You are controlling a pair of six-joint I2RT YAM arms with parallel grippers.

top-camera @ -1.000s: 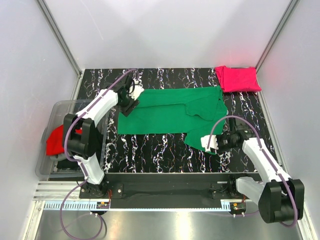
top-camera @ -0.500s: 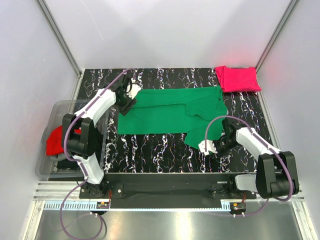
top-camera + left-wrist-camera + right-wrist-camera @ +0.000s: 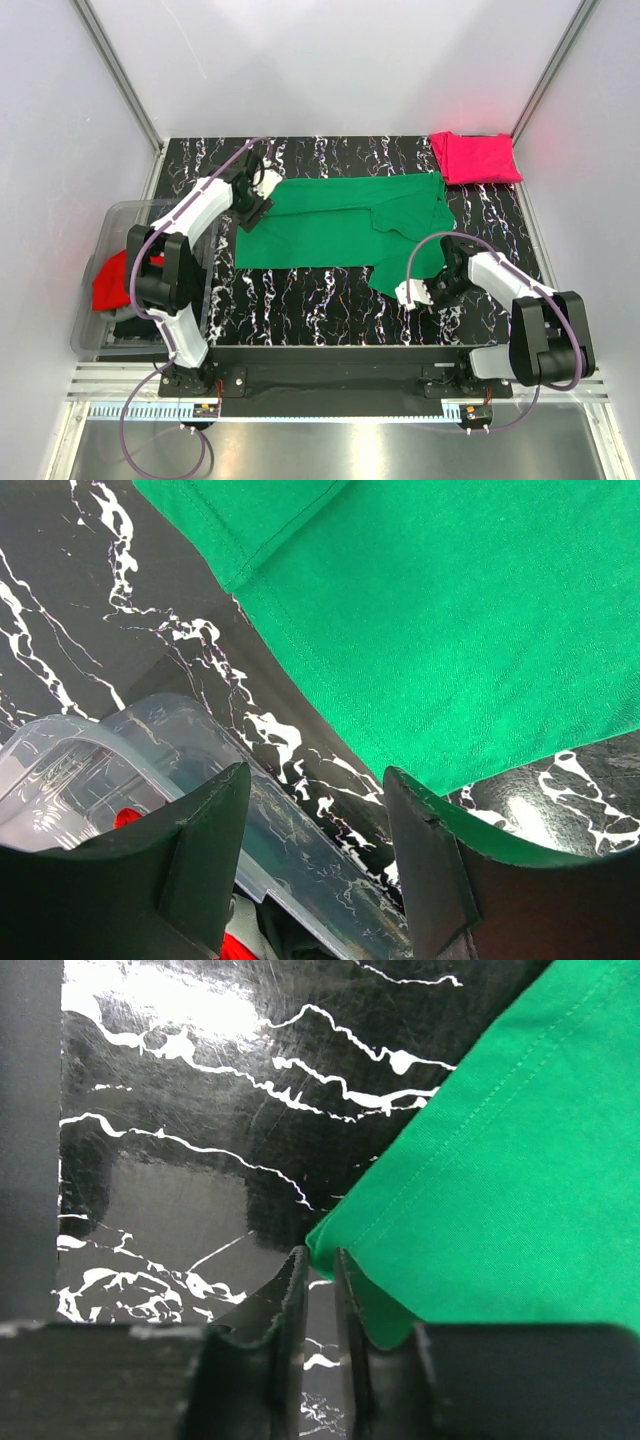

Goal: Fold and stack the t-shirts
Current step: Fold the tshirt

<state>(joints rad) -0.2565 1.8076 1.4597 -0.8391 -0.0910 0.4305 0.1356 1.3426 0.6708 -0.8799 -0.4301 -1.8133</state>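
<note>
The green t-shirt (image 3: 340,225) is seen spread flat on the tabletop (image 3: 300,295), its long axis running left to right. Its near right corner is met by the right gripper (image 3: 318,1258), whose jaws stand almost together with that corner right at their tips. Whether the cloth is actually pinched cannot be told. The far left corner is covered by the left gripper (image 3: 315,778), held part open well above the hem with nothing in it. A fold across the shirt looks to be set up, each corner served by the nearer arm. The pink t-shirt (image 3: 475,157) is parked, folded, at the far right. In the clear bin (image 3: 110,225) to the left, a red t-shirt (image 3: 108,285) and some dark cloth (image 3: 130,325) are kept.
</note>
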